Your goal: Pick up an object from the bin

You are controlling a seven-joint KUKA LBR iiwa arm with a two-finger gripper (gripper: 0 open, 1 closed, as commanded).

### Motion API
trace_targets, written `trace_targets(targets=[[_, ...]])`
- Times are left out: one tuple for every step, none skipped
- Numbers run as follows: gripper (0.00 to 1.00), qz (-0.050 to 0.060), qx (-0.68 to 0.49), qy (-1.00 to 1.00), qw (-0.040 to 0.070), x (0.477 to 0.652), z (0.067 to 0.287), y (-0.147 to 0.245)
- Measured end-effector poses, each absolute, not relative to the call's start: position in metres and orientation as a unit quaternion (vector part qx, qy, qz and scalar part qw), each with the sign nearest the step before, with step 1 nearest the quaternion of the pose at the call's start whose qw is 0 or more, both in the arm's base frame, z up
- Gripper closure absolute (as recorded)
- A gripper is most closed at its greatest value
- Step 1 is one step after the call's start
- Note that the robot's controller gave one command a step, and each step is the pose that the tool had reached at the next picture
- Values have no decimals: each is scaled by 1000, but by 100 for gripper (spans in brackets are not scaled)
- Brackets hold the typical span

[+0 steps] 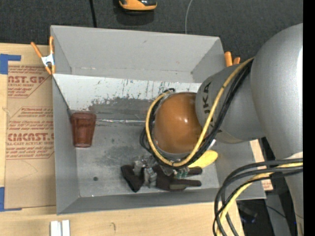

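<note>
My gripper hangs low over the front middle of the bin, under the arm's orange cover. The dark, blackish-brown shape at its left is one of its own fingers. The second dark, elongated shape, to the right of it, is the gripper's other finger. A yellow curved thing pokes out from under the arm at the right.
A translucent reddish-brown cup lies on its side against the left wall, well away from the gripper. The arm and its cables cover the right part of the bin. The floor between cup and gripper is bare, scuffed metal.
</note>
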State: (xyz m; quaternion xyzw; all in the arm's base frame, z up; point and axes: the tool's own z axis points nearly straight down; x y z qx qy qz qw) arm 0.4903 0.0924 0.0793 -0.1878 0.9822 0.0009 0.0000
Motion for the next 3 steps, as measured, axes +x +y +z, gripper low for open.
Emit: trace_targets(targets=[[100, 1, -188, 982, 0, 490, 79, 92], [100, 0, -196, 981, -3, 497, 132, 100], [100, 0, -195, 981, 5, 485, 353, 127]])
